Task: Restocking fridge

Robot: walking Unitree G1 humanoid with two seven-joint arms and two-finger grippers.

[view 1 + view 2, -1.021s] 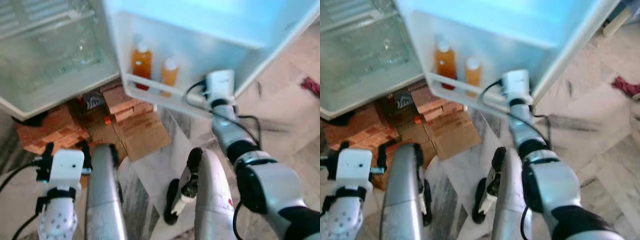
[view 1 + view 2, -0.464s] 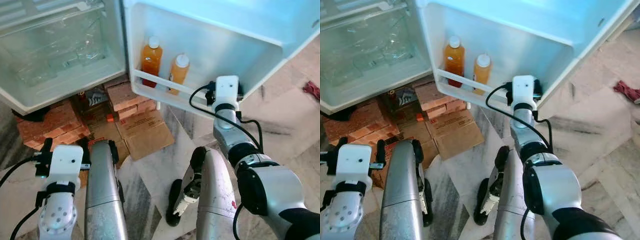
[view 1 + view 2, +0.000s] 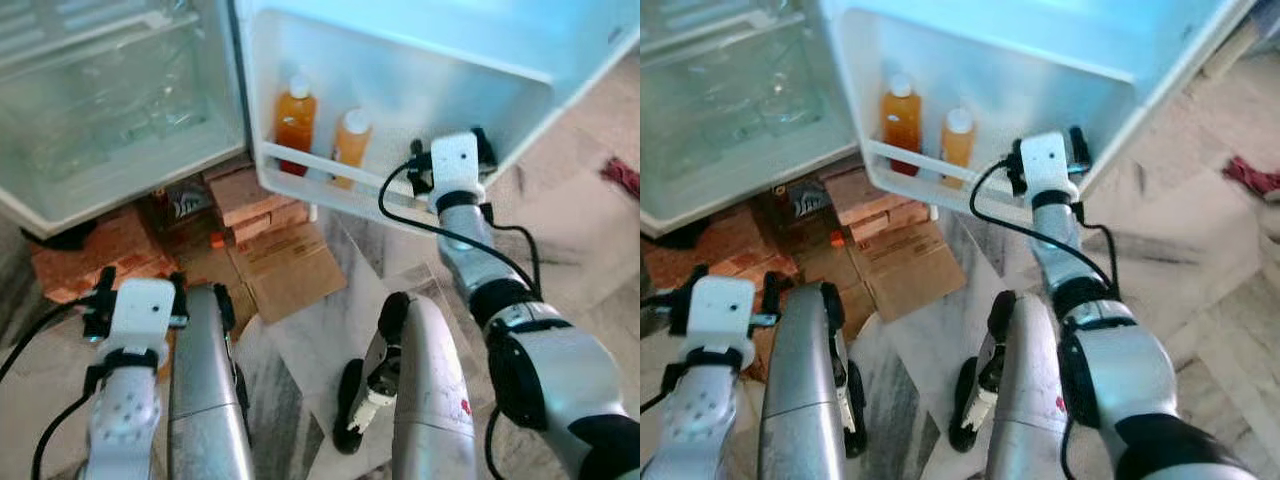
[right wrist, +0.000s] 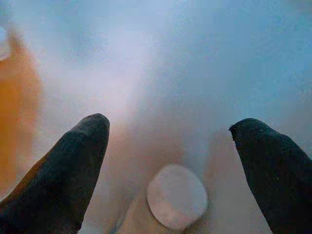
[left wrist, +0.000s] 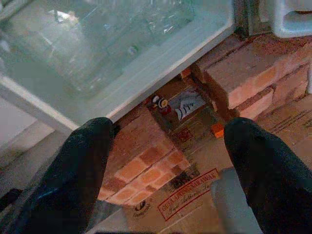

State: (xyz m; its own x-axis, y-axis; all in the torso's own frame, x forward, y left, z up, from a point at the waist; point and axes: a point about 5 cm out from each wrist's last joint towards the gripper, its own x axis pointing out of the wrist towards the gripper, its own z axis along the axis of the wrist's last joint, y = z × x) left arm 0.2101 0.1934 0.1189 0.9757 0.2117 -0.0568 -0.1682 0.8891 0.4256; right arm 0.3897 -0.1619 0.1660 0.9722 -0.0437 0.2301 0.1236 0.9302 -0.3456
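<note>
Two juice bottles [image 3: 296,118] on door shelf [image 3: 330,178]

Floor [image 3: 590,250]: pale veined marble tiles, brightly lit on the right. Stacked red bricks [image 3: 110,250] sit under the appliance base, with flattened brown cardboard [image 3: 285,270] lying just beside them on the floor. A red cloth [image 3: 622,172] lies at the far right edge

The door rail [image 3: 330,172] crosses in front of both juice bottles.
</note>
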